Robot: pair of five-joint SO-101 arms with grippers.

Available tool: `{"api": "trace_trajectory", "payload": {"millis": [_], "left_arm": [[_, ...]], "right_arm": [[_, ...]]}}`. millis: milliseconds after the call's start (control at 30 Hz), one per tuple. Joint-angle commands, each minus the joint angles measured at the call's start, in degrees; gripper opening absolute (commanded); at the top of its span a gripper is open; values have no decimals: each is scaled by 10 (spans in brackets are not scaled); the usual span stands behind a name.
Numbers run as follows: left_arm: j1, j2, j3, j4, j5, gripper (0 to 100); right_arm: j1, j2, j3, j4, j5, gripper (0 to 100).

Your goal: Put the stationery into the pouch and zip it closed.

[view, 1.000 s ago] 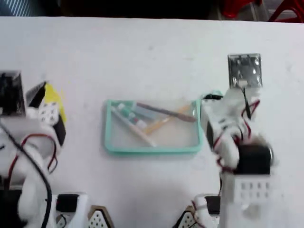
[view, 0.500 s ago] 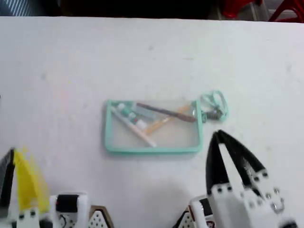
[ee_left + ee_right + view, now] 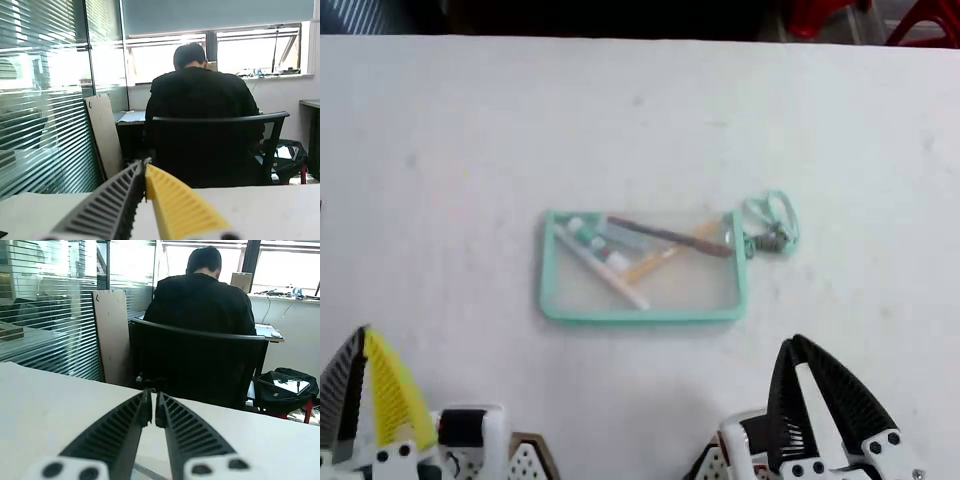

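A clear pouch (image 3: 640, 268) with a mint-green border lies flat in the middle of the white table. Several pens and pencils (image 3: 630, 250) sit inside it. Its zip pull with a green loop (image 3: 771, 225) rests at the pouch's right top corner. My left gripper (image 3: 364, 338) (image 3: 145, 163), with one yellow and one grey finger, is shut with nothing held, at the table's near left edge. My right gripper (image 3: 788, 346) (image 3: 152, 392), with black fingers, is shut with nothing held, at the near right edge, below the pouch's right corner.
The white table (image 3: 470, 130) stretches wide around the pouch. The two arm bases (image 3: 470, 435) sit at the near edge. Beyond the table's far edge a black office chair (image 3: 200, 365) stands.
Both arms have pulled back from the pouch to the table's near edge. The right gripper left the zip pull, which now lies free beside the pouch.
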Motion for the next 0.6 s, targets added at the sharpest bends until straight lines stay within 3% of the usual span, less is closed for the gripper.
{"api": "trace_trajectory", "payload": {"millis": [0,233,467,567], "left_arm": [[-2,1,68,-40,-6,27],[0,1,215,-127,-7,28],[2,1,343,-169,-126,28],[2,1,382,-169,-139,28]], "right_arm": [[-6,-1,-4,2,0,18],[-6,0,78,-33,0,18],[-6,0,346,-155,0,18],[-6,0,433,-206,0,18]]}}
